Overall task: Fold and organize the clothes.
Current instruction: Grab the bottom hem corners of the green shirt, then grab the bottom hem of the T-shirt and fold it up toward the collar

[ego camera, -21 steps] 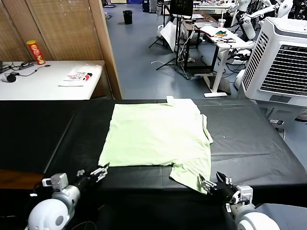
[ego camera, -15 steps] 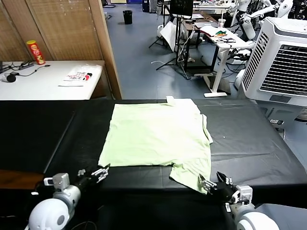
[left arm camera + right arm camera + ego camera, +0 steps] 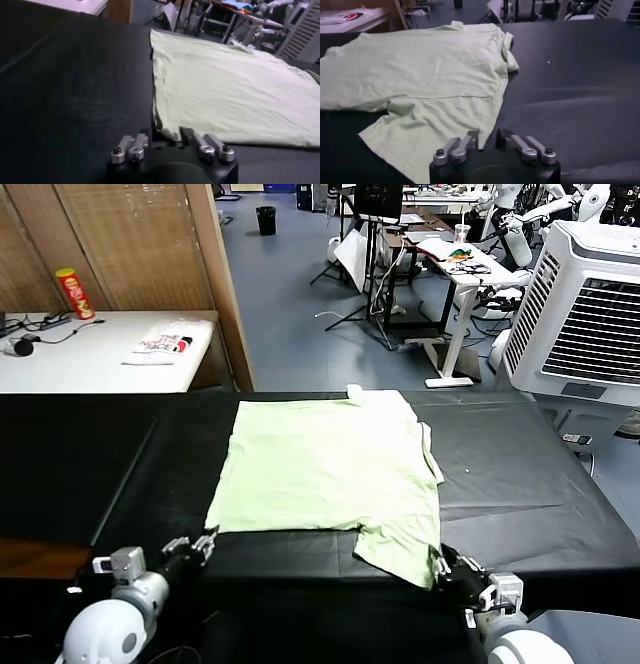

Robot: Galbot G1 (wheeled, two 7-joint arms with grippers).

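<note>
The pale green shirt (image 3: 330, 464) lies spread flat on the black table (image 3: 520, 484), with one sleeve pointing toward the near edge. My left gripper (image 3: 200, 542) sits low at the near edge, just short of the shirt's near left corner (image 3: 157, 120). It is partly open and closing, with nothing in it. My right gripper (image 3: 441, 562) is at the tip of the near sleeve, shut. In the right wrist view the shirt (image 3: 430, 75) runs its edge right up to the right gripper (image 3: 487, 137). I cannot tell if it touches the cloth. In the left wrist view the left gripper (image 3: 168, 134) faces the shirt (image 3: 225, 90).
A white side table (image 3: 60, 364) at the back left carries a red can (image 3: 75, 292) and a printed white bag (image 3: 165, 342). A wooden partition (image 3: 215, 284) stands behind it. A large air cooler (image 3: 590, 304) stands at the back right. Bare black tabletop flanks the shirt on both sides.
My left gripper has barely moved. My right gripper has shifted slightly. The shirt lies as before.
</note>
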